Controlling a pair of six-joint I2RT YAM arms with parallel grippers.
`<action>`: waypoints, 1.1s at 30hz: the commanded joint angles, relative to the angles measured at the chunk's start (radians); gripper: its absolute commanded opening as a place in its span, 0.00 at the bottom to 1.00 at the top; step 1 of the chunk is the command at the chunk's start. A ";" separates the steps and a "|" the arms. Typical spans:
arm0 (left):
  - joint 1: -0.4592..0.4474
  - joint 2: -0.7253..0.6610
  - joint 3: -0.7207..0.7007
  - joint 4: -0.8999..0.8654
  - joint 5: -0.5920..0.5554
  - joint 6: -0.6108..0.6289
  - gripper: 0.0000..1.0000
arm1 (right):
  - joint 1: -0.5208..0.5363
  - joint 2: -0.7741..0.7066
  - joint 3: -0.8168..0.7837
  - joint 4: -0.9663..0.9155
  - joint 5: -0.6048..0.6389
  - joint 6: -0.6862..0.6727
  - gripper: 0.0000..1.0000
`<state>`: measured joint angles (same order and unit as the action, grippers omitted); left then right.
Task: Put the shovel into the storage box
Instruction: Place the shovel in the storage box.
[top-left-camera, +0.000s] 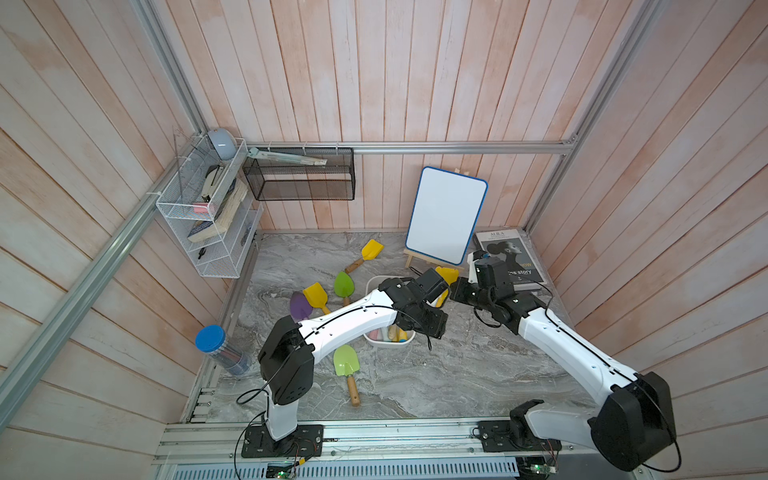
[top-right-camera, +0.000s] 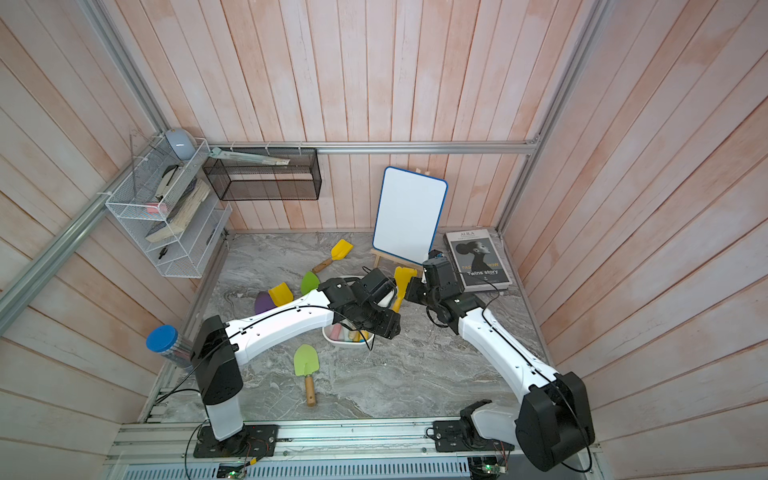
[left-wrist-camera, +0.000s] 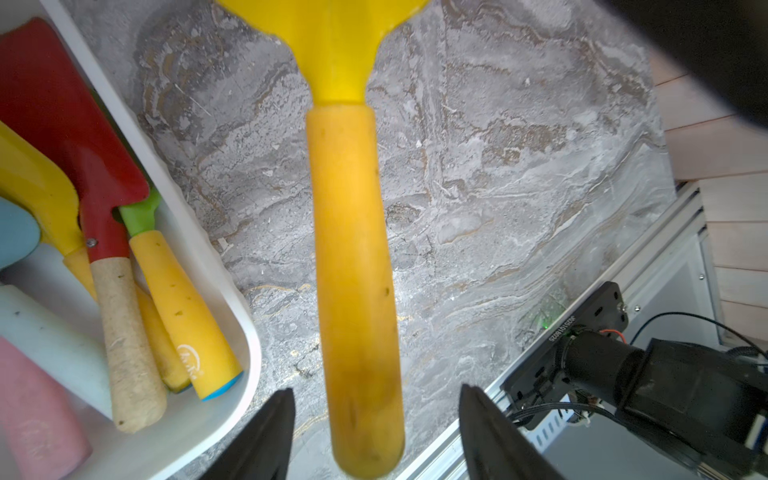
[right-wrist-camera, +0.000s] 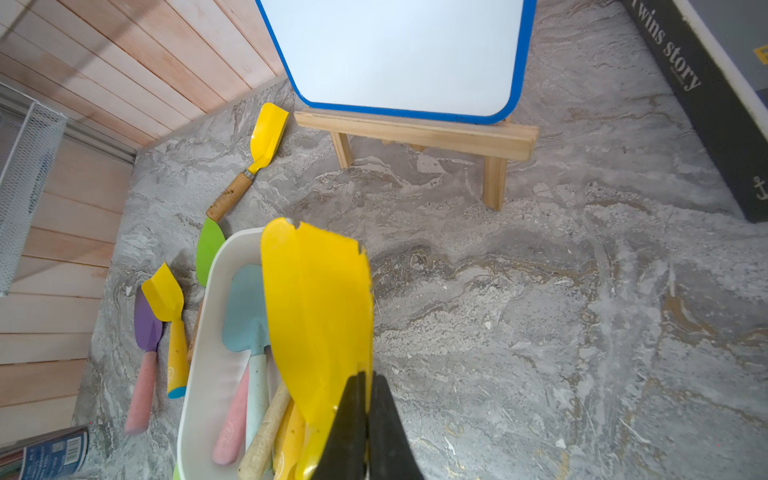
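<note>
A yellow shovel (top-left-camera: 449, 276) with a yellow handle (left-wrist-camera: 357, 270) hangs just right of the white storage box (top-left-camera: 371, 286). My right gripper (right-wrist-camera: 368, 374) is shut on the edge of its yellow blade (right-wrist-camera: 316, 307). My left gripper (left-wrist-camera: 374, 390) is open, and the handle's end lies between its fingers (left-wrist-camera: 274, 419) with a gap on each side. In both top views the two grippers meet beside the box (top-right-camera: 336, 338), whose middle my left arm hides. The box (left-wrist-camera: 249, 332) holds several shovels: red (left-wrist-camera: 62, 124), light blue (right-wrist-camera: 245, 316) and others.
Loose shovels lie on the marble: yellow (top-left-camera: 368, 253), green (top-left-camera: 344, 284), yellow (top-left-camera: 316, 296), purple (top-left-camera: 300, 305) and green (top-left-camera: 345, 365). A whiteboard easel (top-left-camera: 446, 216) and a book (top-left-camera: 511, 257) stand at the back right. A blue-lidded jar (top-left-camera: 220, 349) is at the left.
</note>
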<state>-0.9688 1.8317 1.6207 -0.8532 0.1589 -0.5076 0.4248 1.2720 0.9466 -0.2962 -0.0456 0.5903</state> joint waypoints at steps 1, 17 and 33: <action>0.001 -0.106 -0.063 0.079 -0.018 0.019 0.72 | 0.002 0.023 0.016 0.045 -0.051 -0.059 0.00; 0.108 -0.518 -0.420 0.230 -0.177 -0.077 0.80 | 0.105 0.295 0.196 0.147 -0.170 -0.097 0.00; 0.179 -0.602 -0.516 0.275 -0.142 -0.084 0.80 | 0.188 0.550 0.342 0.201 -0.128 -0.026 0.00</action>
<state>-0.8009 1.2453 1.1267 -0.6075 -0.0040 -0.5919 0.6025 1.7981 1.2625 -0.1310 -0.1864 0.5411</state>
